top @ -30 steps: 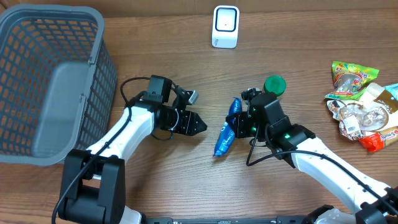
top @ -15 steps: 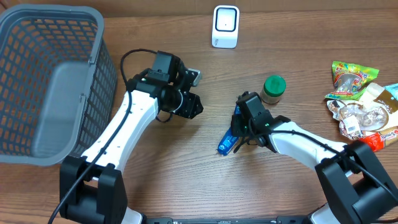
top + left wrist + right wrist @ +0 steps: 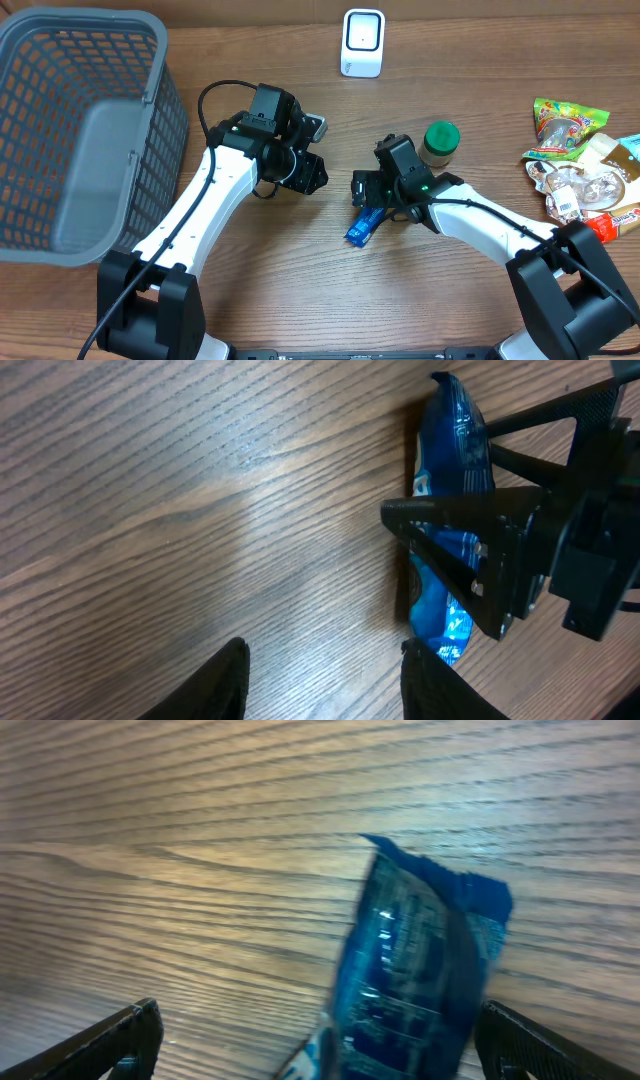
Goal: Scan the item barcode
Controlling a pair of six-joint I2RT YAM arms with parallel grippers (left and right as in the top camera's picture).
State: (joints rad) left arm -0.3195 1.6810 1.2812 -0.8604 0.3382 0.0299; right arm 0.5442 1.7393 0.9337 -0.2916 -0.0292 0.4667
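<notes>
Overhead: blue foil snack packet (image 3: 361,228) lies flat on wooden bench (image 3: 300,290), centre. Right tool (image 3: 378,195) straddles it, spread wide, gripping nothing. Left tool (image 3: 311,176) at packet's 10 o'clock, part open, empty; likely poised to carry it toward white scanner (image 3: 362,43) at 12 o'clock.

This looks like a mock shop checkout rigged up in a robotics lab rather than a real store. A grey plastic shopping basket (image 3: 158,60) sits at one end of a wood-grain surface (image 3: 300,290), and a small white scanner (image 3: 362,43) stands at the far edge, facing the work area. Groceries lie about: a heap of bright snack packets (image 3: 580,170) at the other end, a green-lidded jar (image 3: 439,143), and a blue packet (image 3: 364,225) lying flat near the middle. The lab part is plain from the two white-and-black robot arms, the left arm (image 3: 215,200) and the right arm (image 3: 480,215), with loose cables looping off them.
</notes>
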